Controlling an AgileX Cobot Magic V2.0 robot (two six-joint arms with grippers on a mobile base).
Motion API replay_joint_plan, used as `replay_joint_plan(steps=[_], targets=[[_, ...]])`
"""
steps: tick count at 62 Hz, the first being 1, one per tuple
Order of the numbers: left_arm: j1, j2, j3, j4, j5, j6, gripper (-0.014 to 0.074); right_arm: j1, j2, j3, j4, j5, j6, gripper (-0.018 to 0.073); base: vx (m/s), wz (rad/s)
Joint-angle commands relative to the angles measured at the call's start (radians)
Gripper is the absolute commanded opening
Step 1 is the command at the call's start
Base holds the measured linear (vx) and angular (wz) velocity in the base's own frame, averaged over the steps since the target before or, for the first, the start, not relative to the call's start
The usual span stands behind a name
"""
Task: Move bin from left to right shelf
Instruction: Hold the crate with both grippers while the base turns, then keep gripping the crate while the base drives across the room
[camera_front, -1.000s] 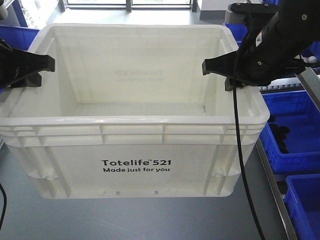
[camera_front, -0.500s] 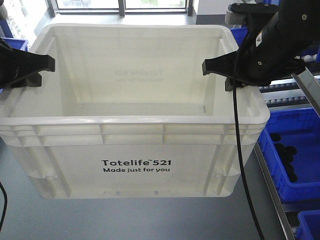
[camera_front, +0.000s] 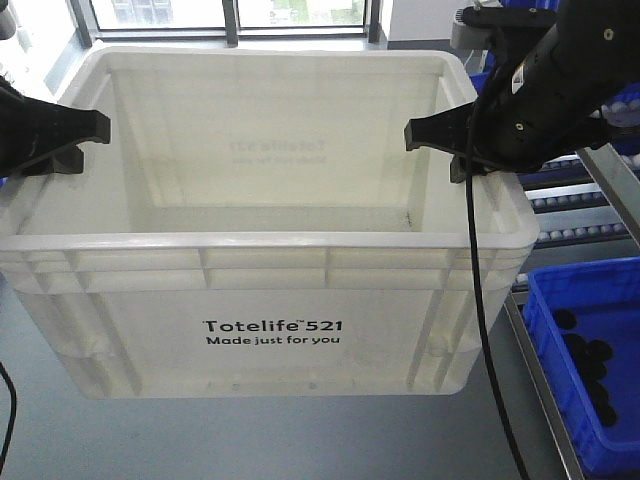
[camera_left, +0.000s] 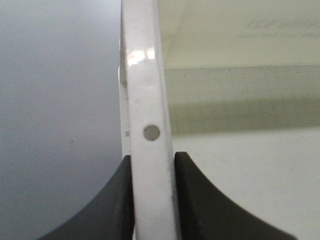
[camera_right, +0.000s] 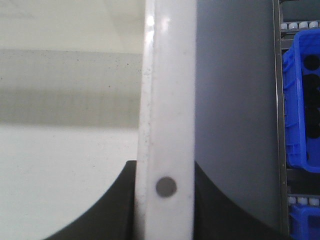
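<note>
The white bin with black print "Totelife 521 Made just for you" fills the front view and hangs above the grey floor. My left gripper is shut on its left rim, and my right gripper is shut on its right rim. In the left wrist view the two black fingers clamp the white rim from both sides. In the right wrist view the fingers clamp the right rim the same way. The bin is empty inside.
A blue bin holding dark round parts sits at the lower right, beside a roller-track shelf. It also shows in the right wrist view. Windows run along the far wall. Grey floor lies under the bin.
The background has shifted down and leftwards behind the bin: windows come into view at the top and the blue bins slide lower. Both grippers keep their hold on the rim.
</note>
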Motion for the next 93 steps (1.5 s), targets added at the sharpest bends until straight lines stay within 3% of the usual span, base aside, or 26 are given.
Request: replay_joint_plan(steps=[1, 93], targets=[[0.001, -0.046, -0.039, 0.029, -0.089, 0.015, -0.0006, -0.007, -0.055, -0.037, -0.072, -0.089, -0.003, 0.0022, 0.37, 0.01], [0.001, -0.036, -0.039, 0.028, -0.096, 0.015, -0.0006, -0.007, -0.047, -0.037, -0.073, -0.089, -0.003, 0.0022, 0.37, -0.01]])
